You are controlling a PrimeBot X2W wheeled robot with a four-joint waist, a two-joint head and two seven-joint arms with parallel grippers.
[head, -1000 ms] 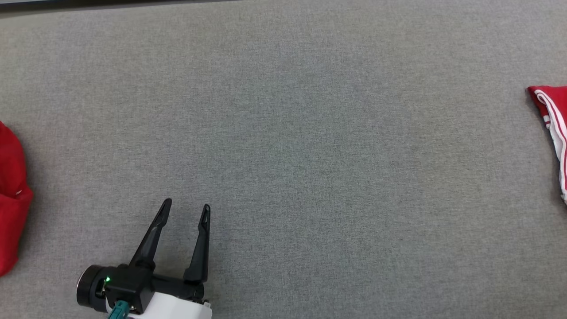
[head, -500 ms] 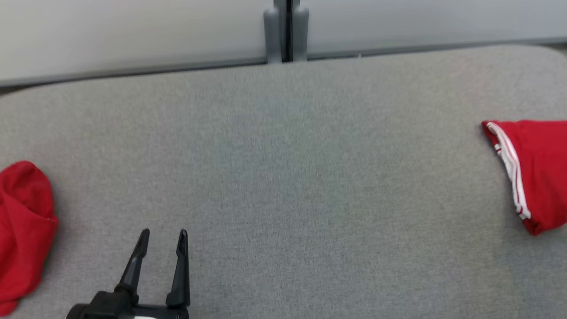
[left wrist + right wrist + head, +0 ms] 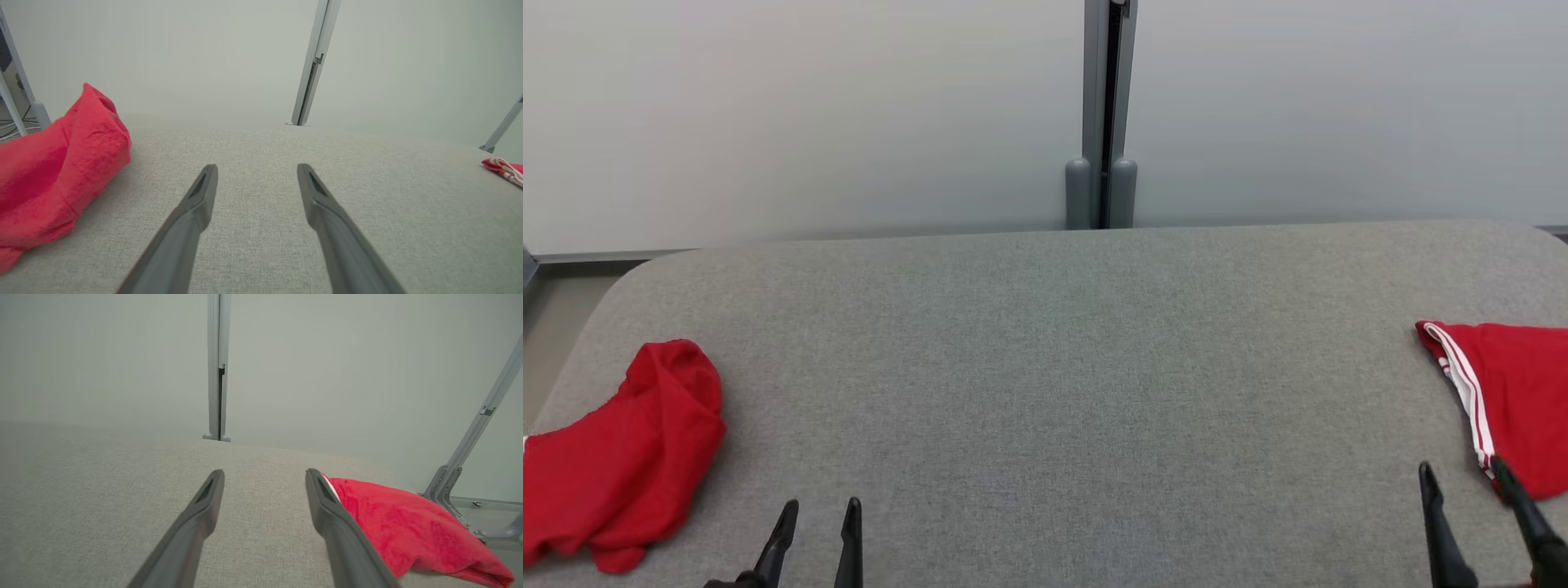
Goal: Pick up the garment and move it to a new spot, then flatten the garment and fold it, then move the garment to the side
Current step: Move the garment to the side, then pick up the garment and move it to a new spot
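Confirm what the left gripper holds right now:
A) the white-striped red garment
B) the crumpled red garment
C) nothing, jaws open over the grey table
C: the left gripper has its fingers spread with only bare grey table between them, and the crumpled red garment lies apart on its left.

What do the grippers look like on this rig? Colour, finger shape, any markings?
Both match. The left gripper and right gripper each have two long, matte dark grey fingers tapering to narrow tips. Each tip's inner face has a small elongated recess. I see no markings.
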